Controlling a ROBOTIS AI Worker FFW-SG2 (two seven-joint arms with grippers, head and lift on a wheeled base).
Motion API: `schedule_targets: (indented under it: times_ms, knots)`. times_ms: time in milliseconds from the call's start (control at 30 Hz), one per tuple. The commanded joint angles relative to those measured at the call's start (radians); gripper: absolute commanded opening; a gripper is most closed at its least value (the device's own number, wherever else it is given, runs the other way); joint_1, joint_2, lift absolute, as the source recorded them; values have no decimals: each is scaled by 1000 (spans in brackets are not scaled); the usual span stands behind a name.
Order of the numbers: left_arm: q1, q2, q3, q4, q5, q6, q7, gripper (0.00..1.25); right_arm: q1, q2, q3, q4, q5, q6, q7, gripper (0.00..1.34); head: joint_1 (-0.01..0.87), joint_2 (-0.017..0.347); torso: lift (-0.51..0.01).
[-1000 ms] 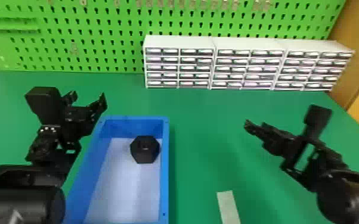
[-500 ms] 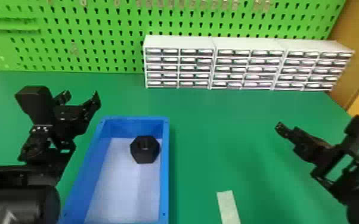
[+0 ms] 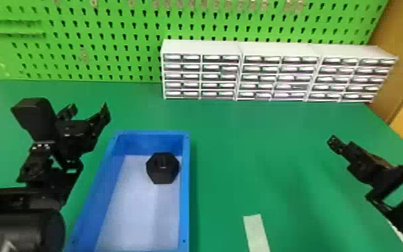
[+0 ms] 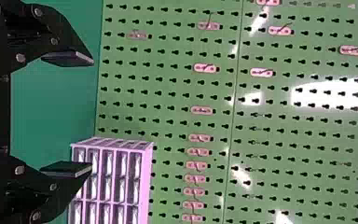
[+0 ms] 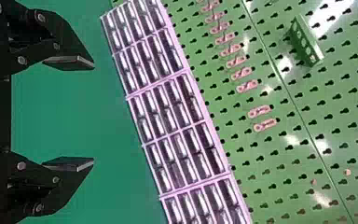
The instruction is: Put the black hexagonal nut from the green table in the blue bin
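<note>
The black hexagonal nut (image 3: 162, 168) lies inside the blue bin (image 3: 186, 187), on its floor near the far right corner. Left of the bin, my left gripper (image 3: 87, 109) is held above the table with its fingers apart; in the left wrist view the left gripper (image 4: 70, 113) is open and holds nothing. Off to the right, well away from the bin, is my right gripper (image 3: 333, 142) over the green table (image 3: 251, 150). The right wrist view shows the right gripper (image 5: 71, 114) open, with nothing between its fingers.
White drawer cabinets (image 3: 200, 77) stand along the back of the table, against a green pegboard (image 3: 110, 30). A pale strip (image 3: 257, 233) lies on the table right of the bin, near the front.
The right arm has moved away to the right, farther from the bin. My left arm has shifted slightly left. The nut stays where it was in the bin.
</note>
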Motion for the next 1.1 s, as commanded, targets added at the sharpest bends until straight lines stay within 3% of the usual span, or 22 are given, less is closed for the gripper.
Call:
schedule_targets:
  times_ms: [0, 300, 600, 1067]
  knots:
    - [0, 0, -6, 17, 46, 0, 0, 792, -2, 0, -2, 15, -9, 3, 4, 810, 691, 9, -97]
    - [0, 0, -25, 45, 131, 0, 0, 792, -8, -3, -1, 31, 10, 1, 6, 810, 691, 9, -97]
    - [5, 1, -31, 54, 126, 0, 0, 792, -23, -15, 2, 31, 122, 1, 37, 810, 691, 9, -97]
    - [5, 1, -45, 63, 126, 0, 0, 792, -33, -17, -2, 29, 203, 17, 50, 810, 691, 9, -97]
